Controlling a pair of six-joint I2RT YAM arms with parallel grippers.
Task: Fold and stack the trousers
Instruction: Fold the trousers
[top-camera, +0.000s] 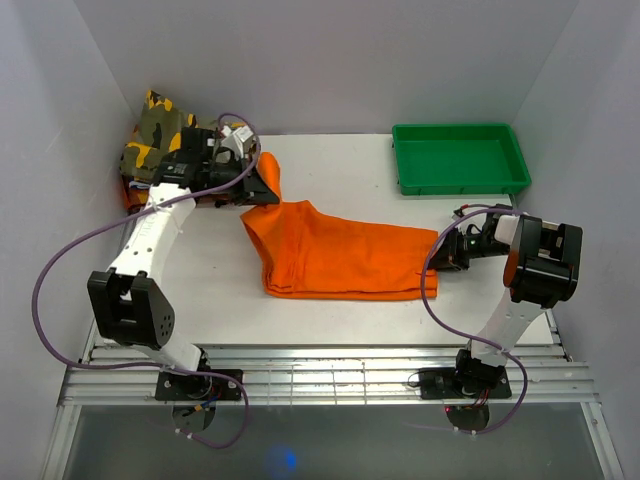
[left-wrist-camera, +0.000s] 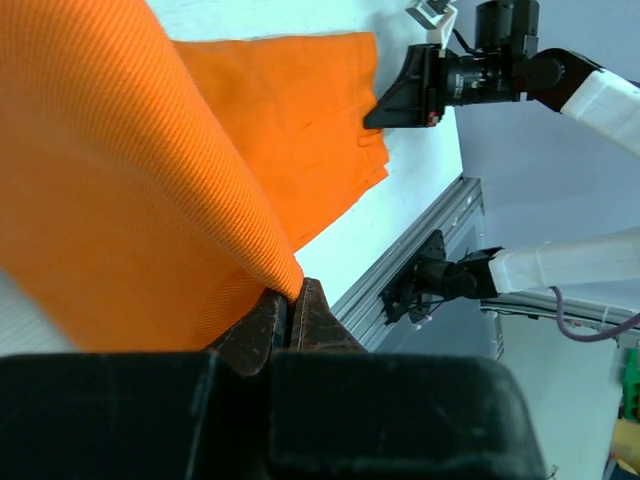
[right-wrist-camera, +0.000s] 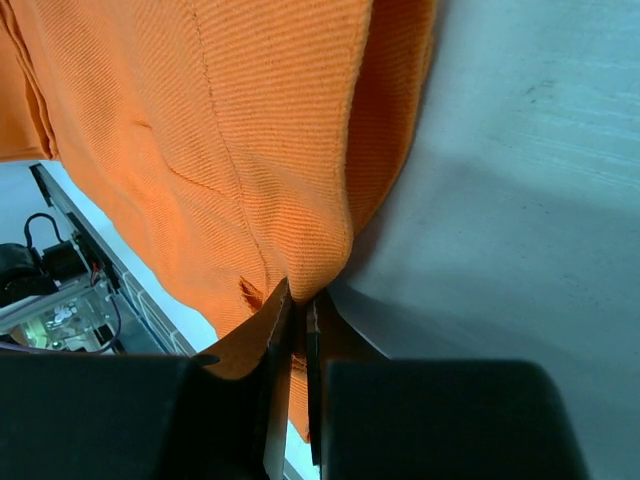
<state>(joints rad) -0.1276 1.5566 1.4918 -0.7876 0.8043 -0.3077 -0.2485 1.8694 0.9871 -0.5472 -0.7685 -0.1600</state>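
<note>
On the white table (top-camera: 330, 160), orange trousers (top-camera: 335, 255) stretch between the arms; the left gripper (left-wrist-camera: 289, 312) and the right gripper (right-wrist-camera: 300, 325) each pinch tight on a fabric edge

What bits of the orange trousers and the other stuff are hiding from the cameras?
- Top view: the left arm covers much of the camouflage garment.
- Left wrist view: the trousers run off the top and left edges.
- Right wrist view: the right gripper hides the cloth edge it pinches.
</note>
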